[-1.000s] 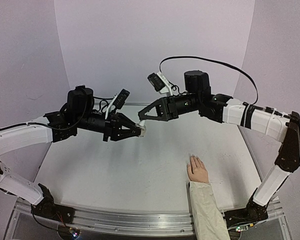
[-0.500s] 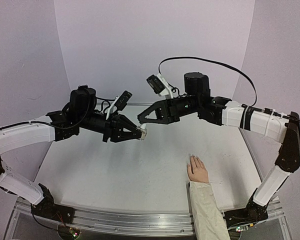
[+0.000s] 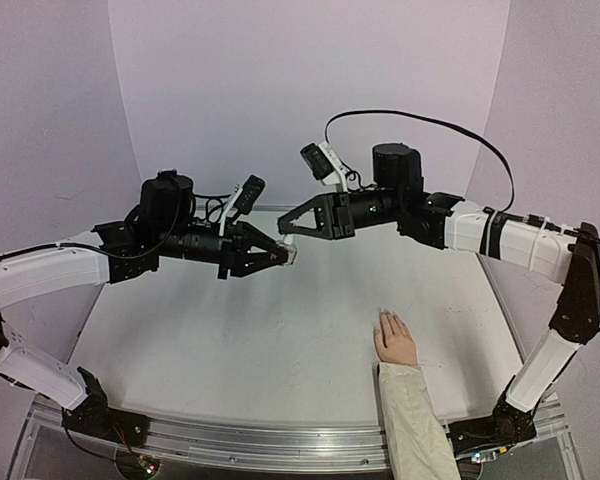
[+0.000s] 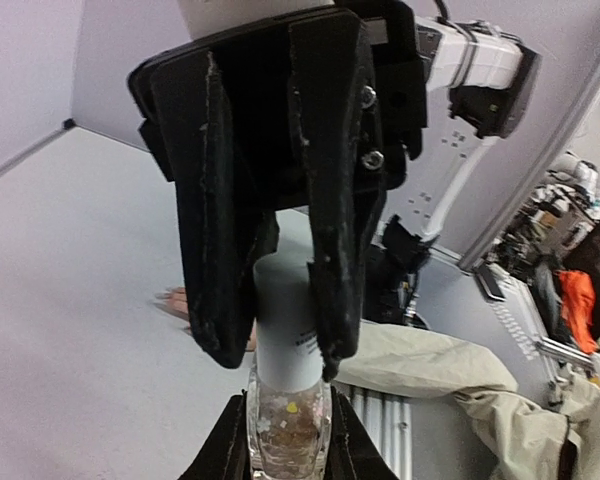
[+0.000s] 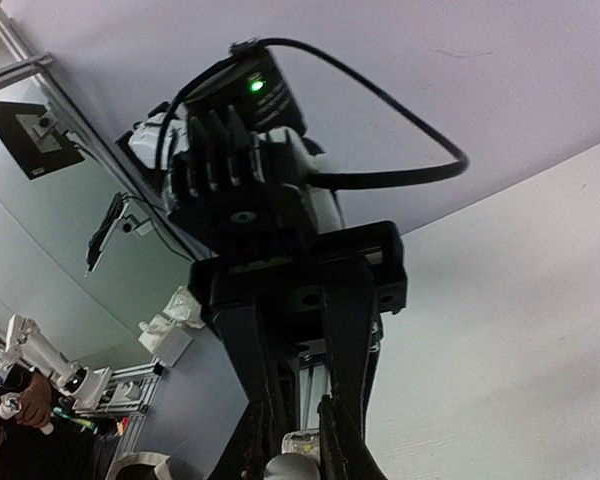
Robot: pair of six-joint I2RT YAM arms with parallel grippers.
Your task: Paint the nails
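Observation:
Above the middle of the table, my left gripper (image 3: 283, 256) (image 4: 288, 455) is shut on a small clear bottle (image 3: 292, 254) (image 4: 286, 432) with glitter flakes inside. My right gripper (image 3: 287, 236) (image 5: 298, 455) comes from the opposite side and is shut on the bottle's white cap (image 4: 284, 335) (image 5: 284, 468). The pale hand (image 3: 395, 341) (image 4: 176, 300) lies flat on the table at the near right, in a cream sleeve (image 3: 416, 420) (image 4: 435, 362). Its nails (image 3: 385, 319) are too small to make out. Both grippers hang well left of and above the hand.
The white table (image 3: 220, 340) is enclosed by lilac walls at the back and sides. An aluminium rail (image 3: 280, 440) runs along the near edge. A black cable (image 3: 430, 125) arcs above the right arm. Clutter (image 4: 570, 290) lies beyond the table.
My right gripper's fingers have stayed at the white cap. Both grippers and the bottle have risen slightly and shifted a little right. The hand has stayed put.

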